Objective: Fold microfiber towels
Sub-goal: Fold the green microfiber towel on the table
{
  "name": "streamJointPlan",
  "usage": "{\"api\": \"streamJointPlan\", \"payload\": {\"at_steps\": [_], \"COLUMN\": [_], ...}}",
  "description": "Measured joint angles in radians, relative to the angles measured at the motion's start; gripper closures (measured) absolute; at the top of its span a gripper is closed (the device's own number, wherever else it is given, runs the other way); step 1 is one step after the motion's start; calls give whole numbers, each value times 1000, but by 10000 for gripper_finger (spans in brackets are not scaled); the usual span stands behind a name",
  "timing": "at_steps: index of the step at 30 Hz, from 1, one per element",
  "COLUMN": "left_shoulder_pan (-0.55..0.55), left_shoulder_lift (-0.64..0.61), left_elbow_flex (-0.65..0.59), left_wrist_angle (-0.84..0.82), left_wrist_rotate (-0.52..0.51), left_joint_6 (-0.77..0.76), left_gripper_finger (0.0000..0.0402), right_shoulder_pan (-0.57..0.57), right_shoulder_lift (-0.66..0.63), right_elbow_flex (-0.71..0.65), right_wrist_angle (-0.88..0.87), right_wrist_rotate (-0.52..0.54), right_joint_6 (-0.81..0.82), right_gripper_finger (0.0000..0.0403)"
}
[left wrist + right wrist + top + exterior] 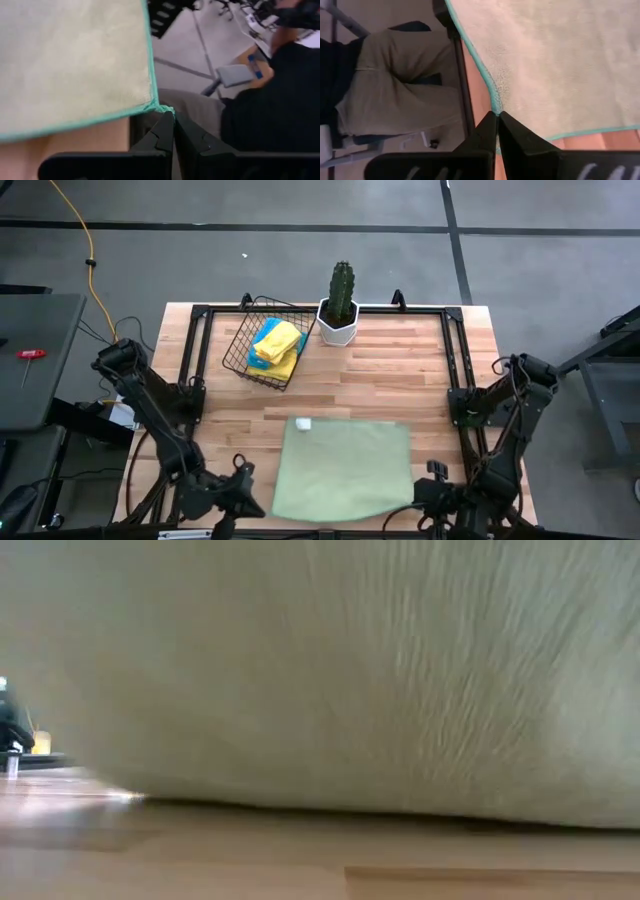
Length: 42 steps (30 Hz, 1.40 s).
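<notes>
A pale green microfiber towel (pixel 345 468) with a teal hem is held up by its near corners over the wooden table, near the front edge. It fills the low view (pixel 380 670). My left gripper (pixel 252 500) is shut at its near left corner. My right gripper (pixel 420 494) is shut at its near right corner. Yellow towels (pixel 280 338) and a blue towel (pixel 268 352) lie in the black wire basket (pixel 240 345) at the far left. My left gripper pinches the towel's corner tip (pixel 161 106) between its two shut fingers, where the two teal hems meet. The rest of the towel spreads away from the fingers. My right gripper pinches the towel's teal-hemmed side edge (pixel 493 102) between its two shut fingers, close to the near corner. The cloth puckers at the pinch. The corner itself is hidden behind the fingers.
A cactus in a white pot (pixel 340 310) stands at the far middle, beside the basket. A black frame (pixel 452 350) runs along the table's sides. A person in khaki trousers (pixel 385 85) sits just beyond the near edge. Bare wood lies between towel and basket.
</notes>
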Motion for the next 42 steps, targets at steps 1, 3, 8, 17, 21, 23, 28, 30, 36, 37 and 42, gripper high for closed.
{"api": "streamJointPlan", "payload": {"at_steps": [1,3,8,17,21,23,28,30,36,37,42], "left_shoulder_pan": [-9,-19,-1,65,64,64,69,72,105,112,147], "left_shoulder_lift": [0,0,-5,-6,-6,-6,5,18,83,94,159], "left_elbow_flex": [12,34,69,75,75,75,75,75,74,74,74], "left_wrist_angle": [0,1,-28,-481,-652,-698,-766,-790,-812,-811,-812], "left_wrist_rotate": [-7,-30,-133,-266,-369,-403,-453,-452,-441,-442,-423], "left_joint_6": [17,68,191,13,-82,-124,-193,-218,-233,-228,-226], "left_gripper_finger": [401,401,401,401,402,401,401,401,401,401,401], "right_shoulder_pan": [6,13,14,-16,-39,-57,-105,-121,-161,-167,-198], "right_shoulder_lift": [0,0,0,1,1,1,2,2,2,2,2], "right_elbow_flex": [0,0,0,-5,-53,-95,-201,-227,-290,-305,-386], "right_wrist_angle": [8,28,-35,-235,-225,-209,-204,-203,-176,-159,-65], "right_wrist_rotate": [7,19,34,131,129,121,105,106,80,64,11], "right_joint_6": [0,-4,-2,70,73,73,96,96,131,137,132], "right_gripper_finger": [403,403,403,403,403,403,403,403,403,403,403]}}
